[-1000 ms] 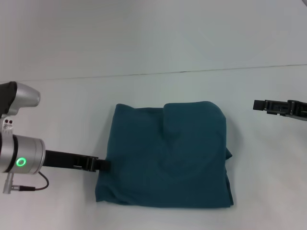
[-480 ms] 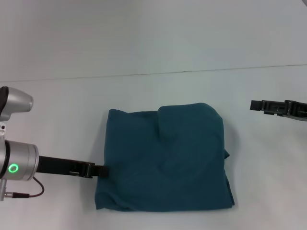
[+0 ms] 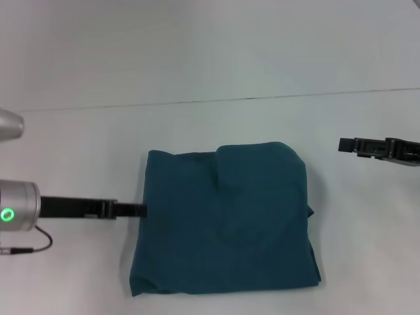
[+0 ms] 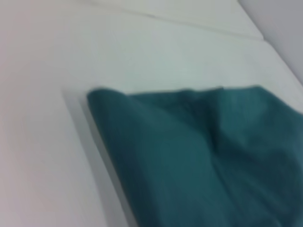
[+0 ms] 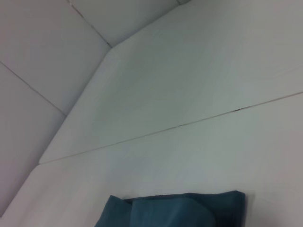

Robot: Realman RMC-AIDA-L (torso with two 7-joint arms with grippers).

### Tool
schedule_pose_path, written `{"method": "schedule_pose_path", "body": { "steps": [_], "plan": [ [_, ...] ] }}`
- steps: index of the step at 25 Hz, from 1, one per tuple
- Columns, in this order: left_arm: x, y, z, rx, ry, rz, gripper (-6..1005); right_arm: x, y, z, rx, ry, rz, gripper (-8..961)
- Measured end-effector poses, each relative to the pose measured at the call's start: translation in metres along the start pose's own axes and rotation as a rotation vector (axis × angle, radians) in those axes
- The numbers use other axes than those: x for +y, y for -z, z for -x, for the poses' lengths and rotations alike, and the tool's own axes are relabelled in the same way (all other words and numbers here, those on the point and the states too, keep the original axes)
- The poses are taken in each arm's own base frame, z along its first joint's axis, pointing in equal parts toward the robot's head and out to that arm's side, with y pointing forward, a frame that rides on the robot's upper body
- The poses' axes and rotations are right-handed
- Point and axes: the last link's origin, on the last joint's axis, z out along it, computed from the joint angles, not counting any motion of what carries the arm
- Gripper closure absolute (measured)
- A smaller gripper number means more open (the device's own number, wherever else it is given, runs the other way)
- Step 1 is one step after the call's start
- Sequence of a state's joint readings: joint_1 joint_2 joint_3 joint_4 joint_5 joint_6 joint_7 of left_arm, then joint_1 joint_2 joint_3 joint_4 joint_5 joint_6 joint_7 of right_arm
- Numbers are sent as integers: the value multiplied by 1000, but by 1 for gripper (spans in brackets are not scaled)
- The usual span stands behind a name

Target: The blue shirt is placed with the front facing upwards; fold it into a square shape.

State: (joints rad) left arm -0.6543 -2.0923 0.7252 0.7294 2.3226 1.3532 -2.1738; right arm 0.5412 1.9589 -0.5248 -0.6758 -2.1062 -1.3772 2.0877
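Observation:
The blue shirt (image 3: 226,223) lies folded into a rough square in the middle of the white table, plain teal side up, with no print showing. A smaller folded flap sits at its far right corner. My left gripper (image 3: 141,210) reaches in low from the left, its tip right at the shirt's left edge. My right gripper (image 3: 344,145) hovers to the right of the shirt, well apart from it. The left wrist view shows the shirt (image 4: 199,156) close up, with its folded edge. In the right wrist view, only the far edge of the shirt (image 5: 180,210) appears.
The white table (image 3: 197,125) stretches around the shirt on all sides. A thin seam (image 3: 249,98) runs across it behind the shirt. A black cable (image 3: 39,239) hangs under my left arm at the left border.
My left arm has drawn back to the left and slightly farther from me. The shirt's left edge has shifted a little left and looks straighter. My right gripper has crept slightly left.

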Motion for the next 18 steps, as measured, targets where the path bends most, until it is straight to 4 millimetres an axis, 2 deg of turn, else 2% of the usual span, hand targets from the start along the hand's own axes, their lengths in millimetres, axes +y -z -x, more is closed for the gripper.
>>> {"method": "schedule_pose_path", "body": {
  "steps": [2,6,12,18],
  "plan": [
    [-2,-1,-9,32,-8,-26,765,3,-4,1,2,1,10,146],
    [-1,-12,-27,85,-28,-82,545,10,-15,3,9,-6,35,146],
    [2,-27,-34,100,-39,-116,283,17,-36,2,40,-42,46,146],
    [4,-41,-32,93,-62,-147,263,20,-50,-1,67,-64,37,146]
  ]
}}
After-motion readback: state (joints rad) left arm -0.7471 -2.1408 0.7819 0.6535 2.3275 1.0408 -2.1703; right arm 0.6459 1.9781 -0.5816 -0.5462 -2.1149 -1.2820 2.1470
